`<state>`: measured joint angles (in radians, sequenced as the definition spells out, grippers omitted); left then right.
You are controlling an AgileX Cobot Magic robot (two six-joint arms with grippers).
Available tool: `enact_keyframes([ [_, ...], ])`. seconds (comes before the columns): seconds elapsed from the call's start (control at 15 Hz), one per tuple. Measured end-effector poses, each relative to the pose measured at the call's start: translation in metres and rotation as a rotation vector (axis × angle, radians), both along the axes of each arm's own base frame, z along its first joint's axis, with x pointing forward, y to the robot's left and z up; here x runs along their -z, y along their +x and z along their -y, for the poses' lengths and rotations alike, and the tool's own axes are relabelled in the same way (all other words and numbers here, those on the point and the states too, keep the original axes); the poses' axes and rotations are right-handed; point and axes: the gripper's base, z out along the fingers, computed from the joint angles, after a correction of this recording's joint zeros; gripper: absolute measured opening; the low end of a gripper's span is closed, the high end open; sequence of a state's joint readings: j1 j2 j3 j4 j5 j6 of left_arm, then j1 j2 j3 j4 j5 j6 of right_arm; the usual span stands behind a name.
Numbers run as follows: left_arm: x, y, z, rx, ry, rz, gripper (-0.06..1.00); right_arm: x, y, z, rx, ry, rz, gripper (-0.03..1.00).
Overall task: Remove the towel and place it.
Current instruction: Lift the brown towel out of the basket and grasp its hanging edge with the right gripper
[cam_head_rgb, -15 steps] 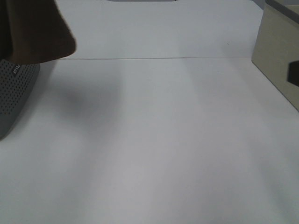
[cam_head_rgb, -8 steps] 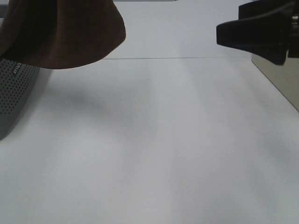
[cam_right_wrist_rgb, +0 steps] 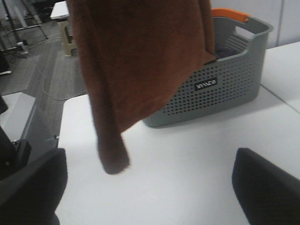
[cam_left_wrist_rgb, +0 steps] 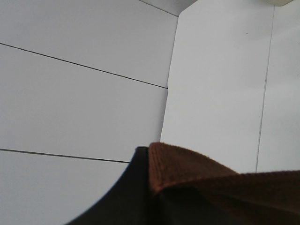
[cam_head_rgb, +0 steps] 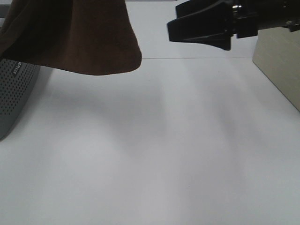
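The dark brown towel (cam_head_rgb: 75, 35) hangs in the air at the upper left, its lower edge above the white table (cam_head_rgb: 154, 154). It is lifted over the grey perforated basket (cam_head_rgb: 13, 91). In the left wrist view my left gripper (cam_left_wrist_rgb: 152, 185) is shut on a folded edge of the towel (cam_left_wrist_rgb: 197, 176). The left gripper itself is above the exterior view's frame. My right gripper (cam_head_rgb: 173, 21) is open and empty at the top right, pointing left toward the towel with a gap between them. In the right wrist view the towel (cam_right_wrist_rgb: 140, 65) hangs ahead of the open right gripper (cam_right_wrist_rgb: 150, 197).
The grey basket (cam_right_wrist_rgb: 220, 89) with an orange handle stands at the table's left edge behind the towel. A beige box (cam_head_rgb: 279, 65) stands at the right edge. A seam line crosses the table at the back.
The towel has moved right and hangs lower and wider in view. My right gripper has come in from the right edge and reached left toward the towel.
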<state>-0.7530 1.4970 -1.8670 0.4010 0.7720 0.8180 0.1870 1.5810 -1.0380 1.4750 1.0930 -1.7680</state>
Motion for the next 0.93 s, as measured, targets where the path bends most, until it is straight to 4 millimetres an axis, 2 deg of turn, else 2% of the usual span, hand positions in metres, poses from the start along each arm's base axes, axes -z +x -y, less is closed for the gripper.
enact_keyframes([
  [0.2,0.0,0.0,0.001,0.007,-0.01,-0.003,0.0,0.008,0.014,-0.032,-0.084,-0.004,-0.009,0.91],
  [0.4,0.0,0.0,0.001,0.008,-0.012,-0.003,0.0,0.019,0.031,-0.043,-0.097,-0.004,-0.055,0.91],
  [0.47,0.0,0.0,0.001,0.008,-0.011,-0.003,0.0,0.021,0.032,-0.045,-0.115,0.0,-0.073,0.91],
  [0.6,0.005,0.007,0.009,0.018,-0.009,0.001,0.0,0.027,0.019,-0.06,-0.215,-0.032,-0.083,0.91],
  [0.73,0.007,0.009,0.01,0.018,-0.005,-0.003,0.0,0.027,0.018,-0.062,-0.228,-0.035,-0.083,0.89],
  [0.87,0.008,0.008,0.011,0.021,-0.011,-0.009,0.0,0.027,0.019,-0.062,-0.208,-0.03,-0.082,0.78],
  [0.93,0.008,0.008,0.011,0.023,-0.014,-0.01,0.0,0.026,0.021,-0.062,-0.193,-0.014,-0.085,0.66],
])
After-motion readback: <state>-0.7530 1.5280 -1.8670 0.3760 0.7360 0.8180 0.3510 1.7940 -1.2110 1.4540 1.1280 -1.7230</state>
